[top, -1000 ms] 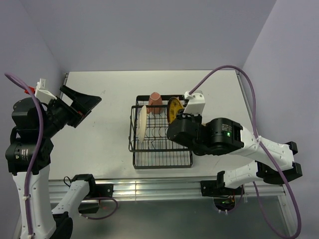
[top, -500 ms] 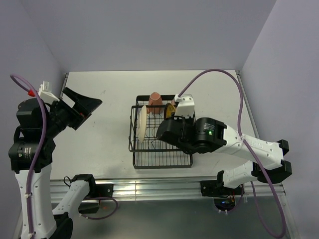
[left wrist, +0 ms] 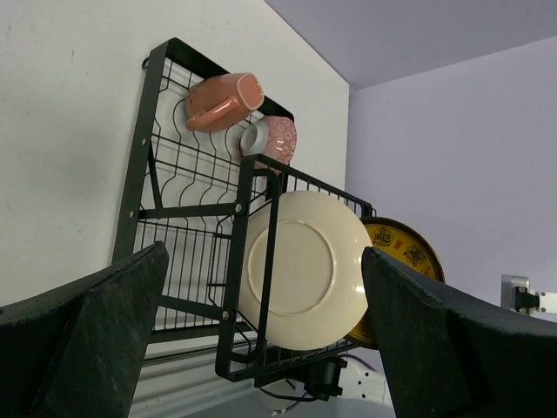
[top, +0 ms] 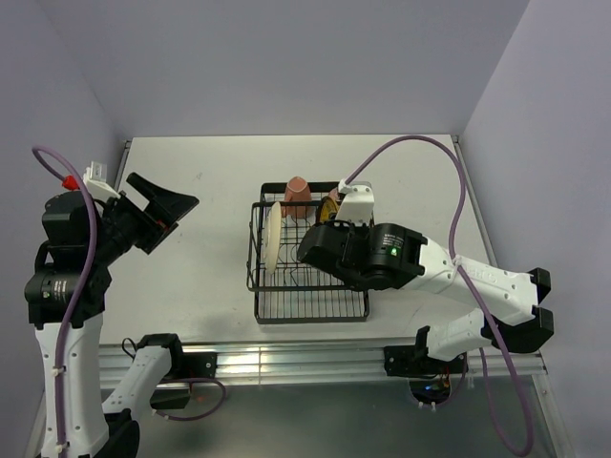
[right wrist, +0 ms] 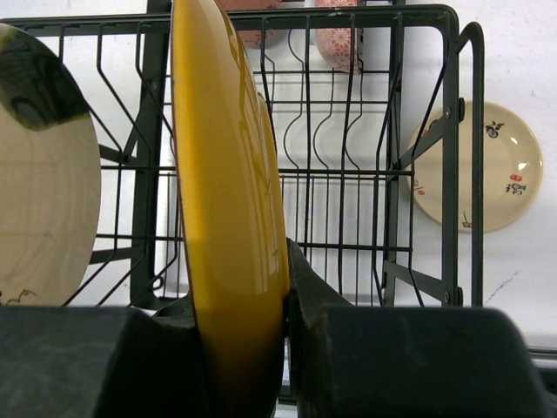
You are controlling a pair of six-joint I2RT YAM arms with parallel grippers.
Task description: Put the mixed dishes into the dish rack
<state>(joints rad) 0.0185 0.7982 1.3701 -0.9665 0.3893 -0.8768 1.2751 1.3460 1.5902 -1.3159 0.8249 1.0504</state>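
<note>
- Over the dish rack (top: 310, 307), the right fingers (right wrist: 306, 300) are clamped on the yellow plate (right wrist: 231, 218), which is held on edge.
- Well left of the rack, the left fingers (left wrist: 96, 331) are spread wide, raised above the tabletop (top: 191, 258).
- One cream plate (top: 273, 239) stands upright in the rack's left side, and the mug (top: 297, 196) is at its far end.

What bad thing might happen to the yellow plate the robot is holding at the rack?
The right claw pinches the yellow plate only at its rim, on edge, so it might slip or tilt. A cream plate already stands close beside it in the dish rack, so they might knock together. It may also miss a slot and fall flat.
</note>
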